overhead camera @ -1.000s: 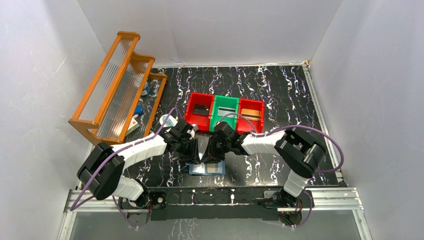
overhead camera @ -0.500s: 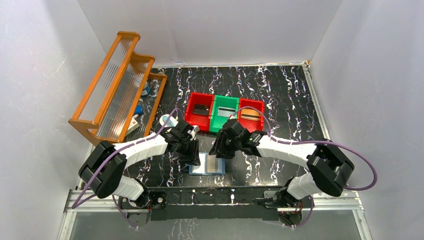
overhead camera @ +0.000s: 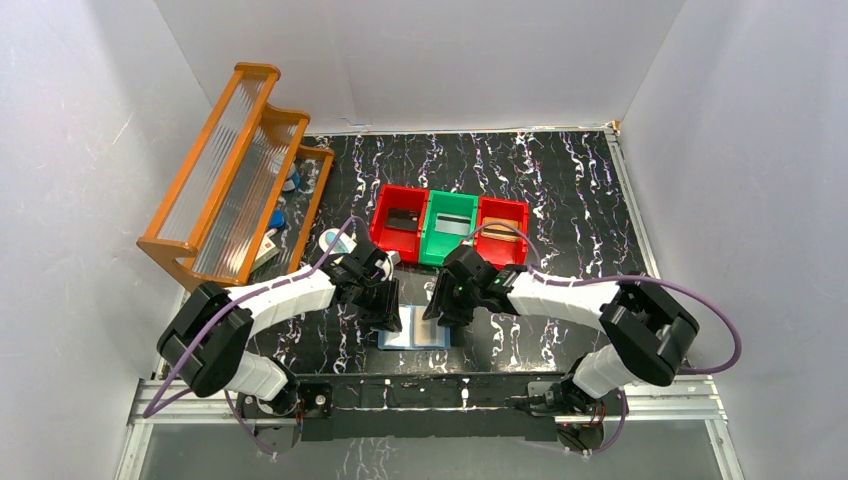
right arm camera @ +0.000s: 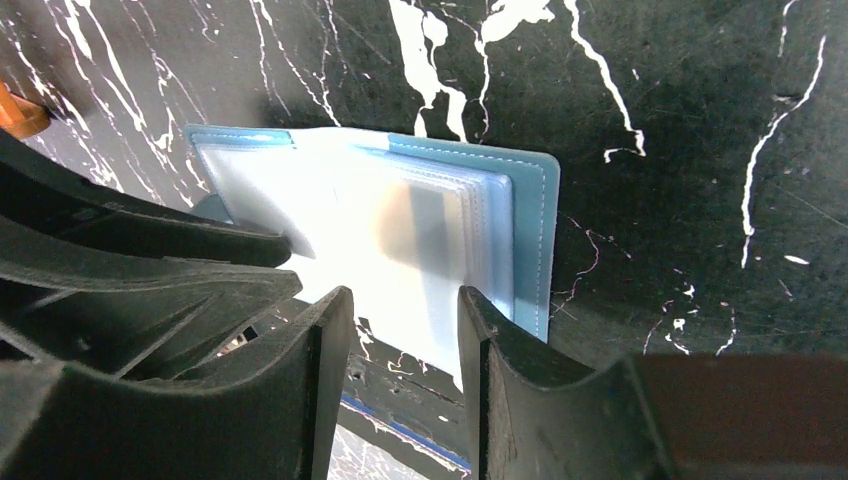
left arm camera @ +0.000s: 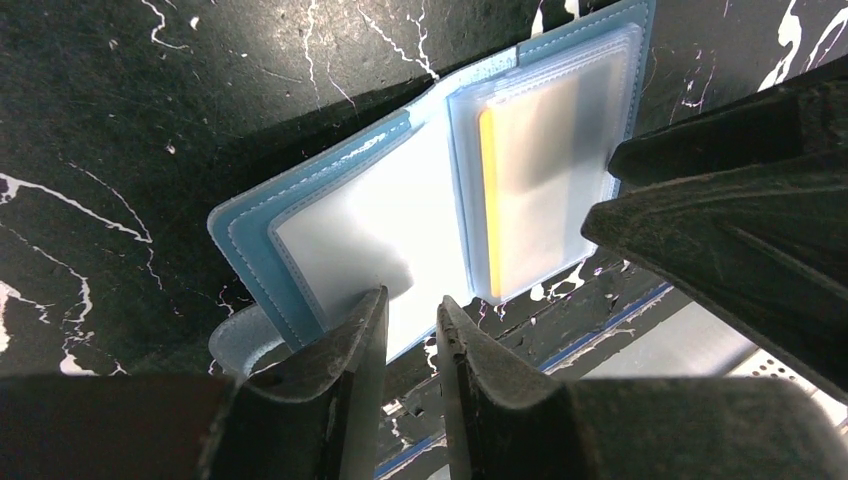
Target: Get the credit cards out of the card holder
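The blue card holder (overhead camera: 415, 336) lies open near the table's front edge, its clear pockets facing up. In the left wrist view (left arm camera: 340, 230) a tan-orange card (left arm camera: 488, 200) sits in the right stack of pockets. My left gripper (overhead camera: 388, 318) is at the holder's left page, its jaws a narrow gap apart (left arm camera: 410, 318) with nothing between them. My right gripper (overhead camera: 441, 314) is open and empty over the holder's right page (right arm camera: 405, 300). A black card (overhead camera: 403, 220), a grey-white card (overhead camera: 452, 222) and a tan-orange card (overhead camera: 503, 229) lie in the bins.
Three bins stand in a row behind the holder: red (overhead camera: 384, 228), green (overhead camera: 436, 243), red (overhead camera: 522, 215). An orange rack (overhead camera: 235, 170) with small items stands at the left, with a white-and-blue oval case (overhead camera: 335, 241) beside it. The table's metal front rail (overhead camera: 430, 388) is just below the holder.
The right arm's elbow swung out to the right. Its gripper lifted off the holder toward the bins, then came back down over the holder's right page. The left gripper barely moved.
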`<state>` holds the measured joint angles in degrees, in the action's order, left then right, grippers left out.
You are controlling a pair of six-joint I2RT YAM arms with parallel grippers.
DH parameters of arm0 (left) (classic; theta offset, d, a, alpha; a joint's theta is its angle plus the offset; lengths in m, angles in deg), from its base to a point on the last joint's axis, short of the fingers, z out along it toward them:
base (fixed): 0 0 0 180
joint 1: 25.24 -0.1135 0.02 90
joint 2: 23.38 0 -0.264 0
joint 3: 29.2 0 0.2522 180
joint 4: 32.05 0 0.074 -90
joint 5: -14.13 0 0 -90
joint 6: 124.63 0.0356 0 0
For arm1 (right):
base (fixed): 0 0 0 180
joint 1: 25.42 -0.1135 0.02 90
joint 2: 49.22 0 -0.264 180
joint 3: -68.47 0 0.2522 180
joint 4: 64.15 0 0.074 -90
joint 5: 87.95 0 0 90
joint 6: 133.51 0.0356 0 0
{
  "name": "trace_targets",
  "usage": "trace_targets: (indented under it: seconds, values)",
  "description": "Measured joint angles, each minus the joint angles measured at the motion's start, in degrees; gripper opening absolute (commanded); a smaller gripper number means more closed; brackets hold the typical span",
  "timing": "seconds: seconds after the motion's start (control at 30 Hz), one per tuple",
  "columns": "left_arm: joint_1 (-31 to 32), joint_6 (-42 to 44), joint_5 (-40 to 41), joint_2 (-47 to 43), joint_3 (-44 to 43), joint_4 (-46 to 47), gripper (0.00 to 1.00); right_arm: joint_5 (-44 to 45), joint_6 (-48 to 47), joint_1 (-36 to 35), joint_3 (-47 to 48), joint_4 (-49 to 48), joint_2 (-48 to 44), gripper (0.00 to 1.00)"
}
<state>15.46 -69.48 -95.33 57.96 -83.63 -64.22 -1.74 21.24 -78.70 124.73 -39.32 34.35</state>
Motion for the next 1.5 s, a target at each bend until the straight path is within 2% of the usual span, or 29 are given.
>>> trace_targets:
  seconds: [0.3,0.5,0.93,1.5]
  values:
    - [0.0,0.79,3.39,-2.25,-0.37,-1.79,0.28,-0.92,-0.02,0.0,0.02,0.02,1.88,0.52]
    - [0.0,1.44,5.27,-3.43,-0.46,-2.99,0.26,-1.29,-0.09,0.0,0.02,-0.09,2.14,0.5]
    - [0.0,1.22,6.6,-3.45,2.36,-3.13,0.24,-0.81,-0.28,0.0,0.37,1.07,1.64,0.53]
    - [0.0,1.2,6.62,-3.45,2.58,-3.06,0.24,-0.57,-0.46,-1.01,1.33,0.85,1.27,0.5]
